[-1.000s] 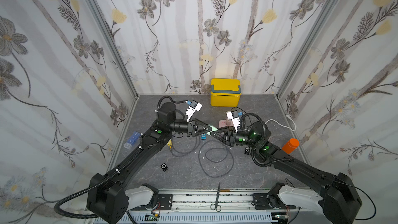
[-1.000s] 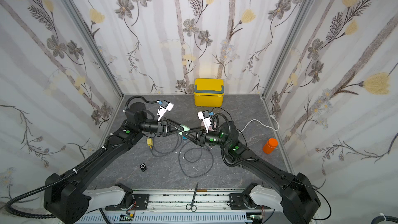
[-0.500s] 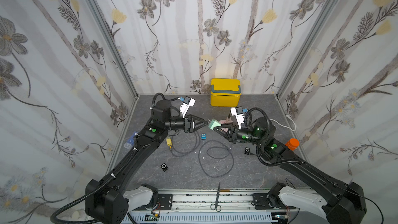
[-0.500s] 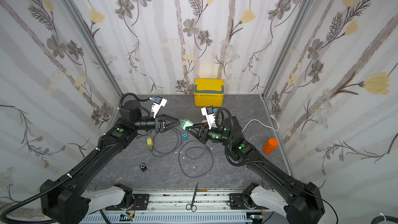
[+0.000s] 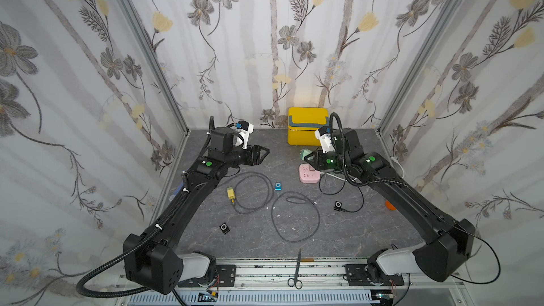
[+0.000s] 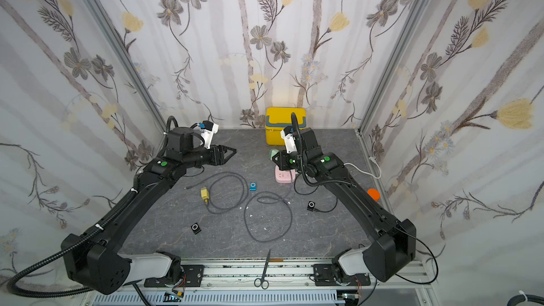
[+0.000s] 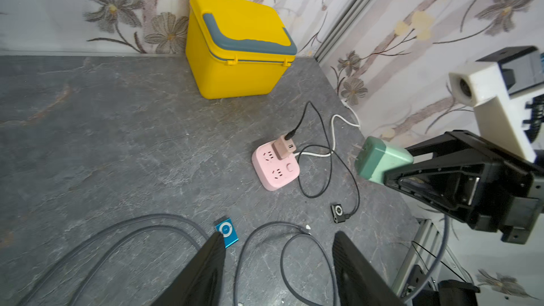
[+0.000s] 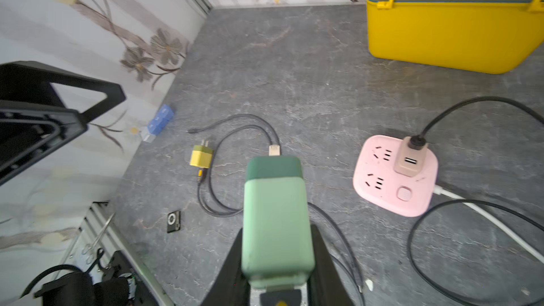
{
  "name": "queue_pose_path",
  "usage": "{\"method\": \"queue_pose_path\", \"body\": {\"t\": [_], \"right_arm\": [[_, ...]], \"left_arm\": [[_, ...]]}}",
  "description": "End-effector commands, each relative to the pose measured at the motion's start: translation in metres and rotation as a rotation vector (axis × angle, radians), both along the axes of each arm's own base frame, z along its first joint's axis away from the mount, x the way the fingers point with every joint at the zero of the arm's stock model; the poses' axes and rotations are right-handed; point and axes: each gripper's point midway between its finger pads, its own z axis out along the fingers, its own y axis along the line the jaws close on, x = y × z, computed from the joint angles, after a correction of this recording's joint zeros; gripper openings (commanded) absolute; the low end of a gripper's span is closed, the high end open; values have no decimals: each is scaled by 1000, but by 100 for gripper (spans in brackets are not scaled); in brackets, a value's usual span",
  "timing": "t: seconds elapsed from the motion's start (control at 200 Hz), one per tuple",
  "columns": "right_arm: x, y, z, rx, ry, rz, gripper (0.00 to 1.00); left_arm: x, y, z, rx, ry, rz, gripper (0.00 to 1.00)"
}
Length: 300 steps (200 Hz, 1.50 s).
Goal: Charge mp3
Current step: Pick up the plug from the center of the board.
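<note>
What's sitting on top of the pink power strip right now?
A beige charger is plugged into one socket of the pink power strip, a black cable running from it. Two other sockets and a button are bare. The socket beneath the charger is covered.

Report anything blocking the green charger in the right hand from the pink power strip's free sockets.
Nothing visible. The right hand holds the green plastic charger block in the air beside the square pink power strip; its two free sockets lie uncovered. The beige adapter with its black cable fills a neighbouring socket.
</note>
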Motion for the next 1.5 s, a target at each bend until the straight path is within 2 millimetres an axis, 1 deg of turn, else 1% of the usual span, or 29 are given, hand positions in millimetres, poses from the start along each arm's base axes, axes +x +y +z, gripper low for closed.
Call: {"method": "queue_pose_path", "body": {"t": [0.0,0.02,0.035,0.085,0.09,0.1,0.17,0.26,0.3,0.38,0.41,0.43,0.445,0.49,0.525,0.575,0.629,0.784,0.844,0.904,0.914,0.934,1.024,1.129,1.289,1.354,1.384,1.449,1.494], "right_arm": [[6,-28,-28,-236,98,-24,0],[7,-29,-26,-235,102,-25,0],[11,-28,-34,-246,127,-24,0],[18,-27,-38,-250,150,-25,0],[19,-27,-38,-250,150,-25,0],[20,-26,-39,-251,151,-27,0],[29,-24,-42,-251,162,-34,0],[31,-19,-49,-248,187,-19,0],[30,-15,-52,-237,197,-3,0],[23,-5,-54,-206,213,62,0],[18,0,-54,-191,213,93,0],[15,4,-53,-180,207,117,0],[13,6,-52,-171,204,131,0],[6,10,-48,-147,197,172,0],[2,11,-46,-131,187,189,0],[-2,13,-41,-107,177,215,0],[-8,16,-38,-75,180,254,0],[-36,33,-42,-4,242,415,0],[-43,36,-43,-10,246,441,0],[-53,40,-42,3,251,476,0],[-54,40,-40,7,250,482,0],[-57,41,-40,12,252,490,0],[-68,43,-35,20,244,520,0],[-77,45,-31,39,243,541,0],[-96,56,-36,40,263,606,0],[-103,60,-36,38,264,632,0],[-105,62,-36,36,265,641,0],[-109,64,-36,37,267,655,0],[-109,65,-36,37,266,658,0]], "left_arm": [[17,10,-6,80,-21,60,61],[19,10,-8,85,-18,59,61],[20,9,-11,90,-13,57,61],[23,8,-21,107,10,53,61],[25,8,-16,103,-3,53,61],[27,7,-12,102,-10,52,61],[32,2,-19,113,2,28,60],[36,-9,-34,129,26,-21,57],[35,-17,-40,144,19,-61,55],[24,-40,-50,165,-33,-174,54],[16,-50,-51,153,-53,-239,54],[10,-57,-46,135,-77,-282,54],[3,-59,-54,132,-67,-310,54],[-9,-68,-54,114,-111,-380,54],[-15,-70,-52,133,-165,-404,55],[-20,-69,-54,181,-237,-398,57],[-31,-69,-59,235,-310,-425,59],[-52,-71,-68,316,-469,-457,62],[-62,-76,-67,336,-546,-467,63],[-70,-82,-72,366,-630,-475,64],[-73,-82,-66,365,-659,-467,64],[-76,-83,-62,368,-691,-463,64],[-78,-85,-56,400,-768,-433,66],[-80,-91,-57,433,-803,-451,69],[-82,-102,-61,451,-829,-494,70],[-84,-106,-57,458,-851,-503,70],[-82,-110,-65,470,-839,-512,70],[-82,-112,-65,474,-845,-520,68],[-82,-113,-64,475,-846,-521,65]]}}
